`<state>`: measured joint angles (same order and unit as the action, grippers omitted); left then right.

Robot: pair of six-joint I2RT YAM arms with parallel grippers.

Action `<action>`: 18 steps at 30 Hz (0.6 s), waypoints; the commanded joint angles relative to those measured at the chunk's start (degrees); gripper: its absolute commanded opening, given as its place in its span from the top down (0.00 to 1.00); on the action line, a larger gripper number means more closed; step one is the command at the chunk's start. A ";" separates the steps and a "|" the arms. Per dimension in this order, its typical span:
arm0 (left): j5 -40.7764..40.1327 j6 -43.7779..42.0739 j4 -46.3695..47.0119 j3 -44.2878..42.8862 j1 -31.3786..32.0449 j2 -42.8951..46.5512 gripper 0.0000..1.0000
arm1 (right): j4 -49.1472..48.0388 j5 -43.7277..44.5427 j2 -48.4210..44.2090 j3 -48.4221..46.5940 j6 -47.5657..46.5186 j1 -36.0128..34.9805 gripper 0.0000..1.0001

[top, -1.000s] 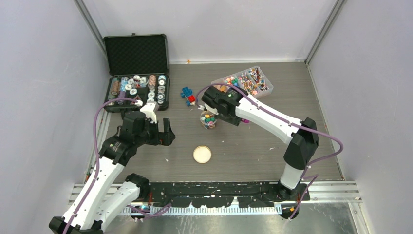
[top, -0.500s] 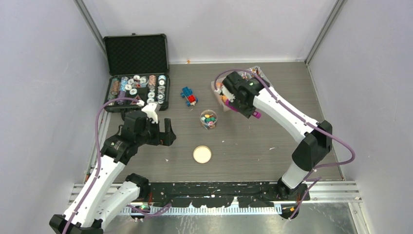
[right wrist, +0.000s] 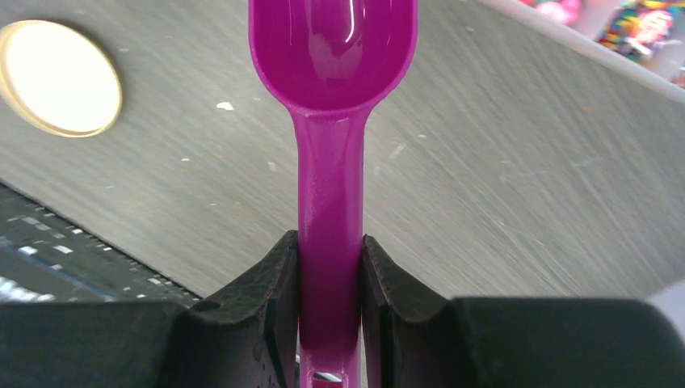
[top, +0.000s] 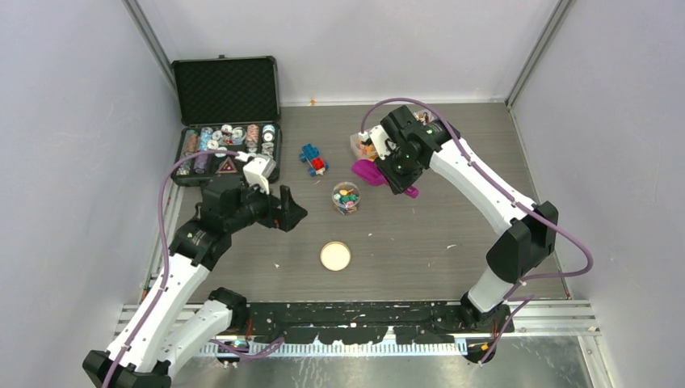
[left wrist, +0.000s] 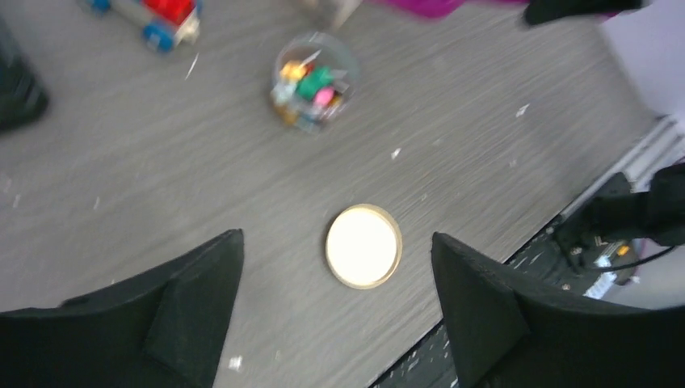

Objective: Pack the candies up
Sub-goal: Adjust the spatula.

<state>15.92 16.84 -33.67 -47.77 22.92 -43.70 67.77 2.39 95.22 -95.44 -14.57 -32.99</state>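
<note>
**A:** Where are the candies relative to the scoop?

**B:** 1 batch fills the small clear jar standing on the grey table; more lie in the clear tray at the far side. The magenta scoop hangs above the table between those 2 places, its bowl just beside the jar on the tray side and apart from both.

**A:** Is the scoop gripped?

**B:** Yes; the right gripper is clenched on the handle, 1 finger pressed against each side, with the bowl pointing away from the wrist.

**A:** And the right arm's pose?

**B:** It rises from its base at the near right edge, bends at the elbow and reaches far and left; the wrist hides part of the tray in the top view.

**A:** The left side?

**B:** The left gripper is spread wide with nothing in it, hovering over the table nearer and left of the jar; the round cork lid shows flat on the table between its 2 fingers in the wrist view. The left arm is folded at the elbow, the gripper pointing toward the middle.
</note>
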 commanded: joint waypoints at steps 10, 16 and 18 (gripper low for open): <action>37.83 -36.27 26.70 -4.08 1.36 -12.29 0.19 | -10.81 -27.15 -17.10 10.61 1.36 -0.22 0.99; 43.31 -45.87 21.33 -9.29 1.58 -18.99 0.17 | -9.97 -31.08 -19.72 11.36 -1.23 -0.53 0.99; 43.49 -46.63 20.73 -10.69 1.77 -20.40 0.18 | -9.56 -31.62 -20.26 11.02 -1.87 -0.63 1.00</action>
<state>54.00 -21.98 -13.15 -53.78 24.27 -62.78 60.16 -24.71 76.99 -84.25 -13.96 -33.19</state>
